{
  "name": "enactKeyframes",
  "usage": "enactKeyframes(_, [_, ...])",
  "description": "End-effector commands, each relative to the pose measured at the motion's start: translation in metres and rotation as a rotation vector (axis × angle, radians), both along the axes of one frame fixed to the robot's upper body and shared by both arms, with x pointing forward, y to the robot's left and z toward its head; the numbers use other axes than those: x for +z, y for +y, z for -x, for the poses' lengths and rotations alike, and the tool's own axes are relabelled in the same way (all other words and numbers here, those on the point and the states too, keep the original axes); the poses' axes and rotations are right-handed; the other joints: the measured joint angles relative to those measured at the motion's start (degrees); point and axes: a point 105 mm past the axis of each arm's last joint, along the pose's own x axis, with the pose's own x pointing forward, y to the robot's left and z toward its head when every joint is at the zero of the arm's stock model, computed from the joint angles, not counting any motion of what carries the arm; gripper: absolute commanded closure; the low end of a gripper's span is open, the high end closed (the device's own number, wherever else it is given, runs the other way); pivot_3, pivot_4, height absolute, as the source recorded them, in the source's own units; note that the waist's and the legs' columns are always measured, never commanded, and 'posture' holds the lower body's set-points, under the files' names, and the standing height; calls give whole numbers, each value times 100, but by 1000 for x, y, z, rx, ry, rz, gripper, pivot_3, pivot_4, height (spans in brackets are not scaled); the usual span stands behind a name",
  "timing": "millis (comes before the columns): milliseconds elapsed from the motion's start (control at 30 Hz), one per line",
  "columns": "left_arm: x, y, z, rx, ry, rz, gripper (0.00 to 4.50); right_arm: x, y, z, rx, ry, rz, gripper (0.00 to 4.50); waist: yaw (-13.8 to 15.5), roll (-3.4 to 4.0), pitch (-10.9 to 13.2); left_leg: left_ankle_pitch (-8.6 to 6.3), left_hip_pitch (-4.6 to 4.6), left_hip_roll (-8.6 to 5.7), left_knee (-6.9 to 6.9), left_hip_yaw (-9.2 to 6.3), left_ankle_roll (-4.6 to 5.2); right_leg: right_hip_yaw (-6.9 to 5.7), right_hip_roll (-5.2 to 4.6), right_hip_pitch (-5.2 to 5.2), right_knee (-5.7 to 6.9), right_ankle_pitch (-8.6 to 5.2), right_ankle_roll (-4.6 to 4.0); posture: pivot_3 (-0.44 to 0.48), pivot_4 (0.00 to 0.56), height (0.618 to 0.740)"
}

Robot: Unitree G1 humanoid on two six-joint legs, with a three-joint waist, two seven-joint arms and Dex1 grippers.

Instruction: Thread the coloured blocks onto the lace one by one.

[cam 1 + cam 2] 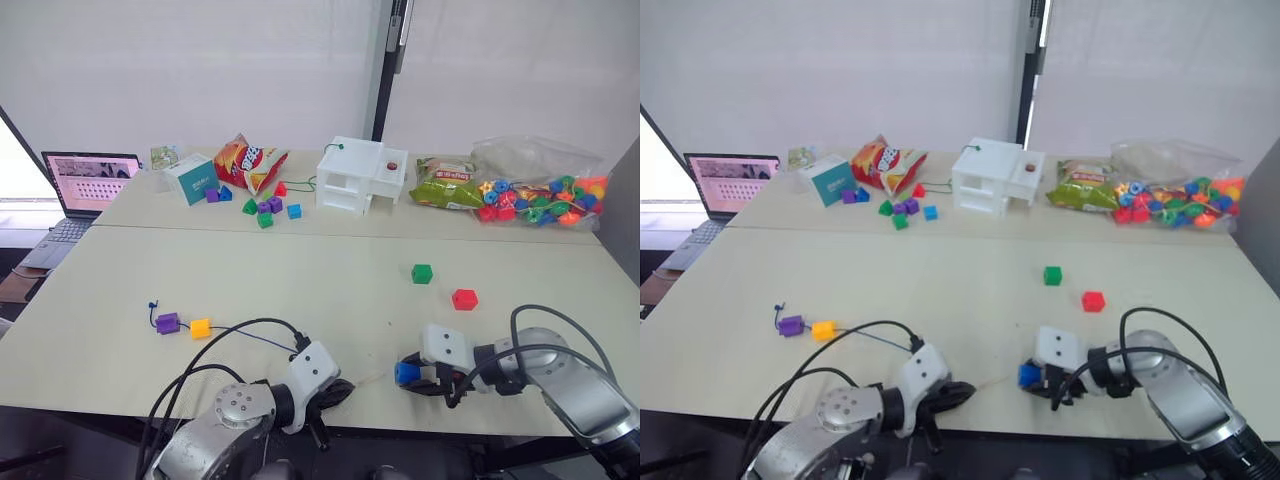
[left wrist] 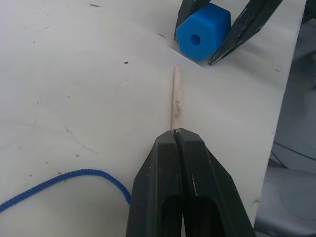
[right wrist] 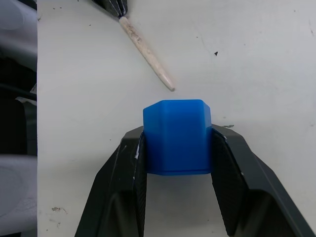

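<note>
**Blue block and lace tip face to face at the near edge**

Nearest, at the front edge of the table (image 1: 330,300): the left gripper (image 2: 176,136) has its fingers pressed together on the base of the lace's pale stiff tip (image 2: 176,96), which lies low over the tabletop and points at the blue block (image 2: 202,30). The block's hole faces the tip; a small gap remains between them. The right gripper (image 3: 177,143) clamps that blue block between its two fingers, just above or on the surface; which one I cannot tell.

The dark-blue lace (image 1: 255,342) trails back from the left gripper toward the left side of the table. The yellow-orange block (image 1: 201,328) and purple block (image 1: 167,323) sit on it side by side, with the knotted end just beyond the purple one.

Farther in, right of centre, the red block (image 1: 464,299) and green block (image 1: 422,273) lie loose, near each other.

Along the back: a laptop (image 1: 85,185), a teal box (image 1: 190,178), a crisp packet (image 1: 248,163), scattered small blocks (image 1: 268,208), a white toy house (image 1: 360,176), a green snack bag (image 1: 446,186), and a clear bag of beads (image 1: 540,195).
</note>
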Motion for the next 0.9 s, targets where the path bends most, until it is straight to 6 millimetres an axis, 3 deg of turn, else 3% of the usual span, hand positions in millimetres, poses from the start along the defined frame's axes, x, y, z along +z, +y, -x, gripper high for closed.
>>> enactKeyframes(33, [14,-6,1,-39,-28,33,4445,-4,4,3,24,11,4,3201,-5,0,0,0,0,0,0,0,0,0,0,0,0,0,0,0,150,740])
enactKeyframes(233, [16,-9,-1,-48,-36,44,4445,-7,5,4,36,13,11,3201,-52,0,0,0,1,0,-1,-2,-1,1,2,-2,5,0,0,0,150,740])
enactKeyframes(533, [-14,22,-12,-21,-48,-133,4445,-11,10,8,60,31,16,3201,-95,-1,-2,0,10,1,-3,-5,-2,1,1,6,3,0,-1,0,150,740])
enactKeyframes(733, [-8,32,-25,-37,-108,-147,4445,-13,17,7,58,35,6,3201,-117,-2,-5,0,14,12,-5,-6,-4,1,3,5,4,-1,-9,0,150,740])
enactKeyframes(900, [0,36,-36,-56,-149,-156,2992,-16,21,4,47,32,0,3201,-128,-7,-8,2,20,22,-7,-1,-7,1,6,7,4,2,-15,0,150,740])
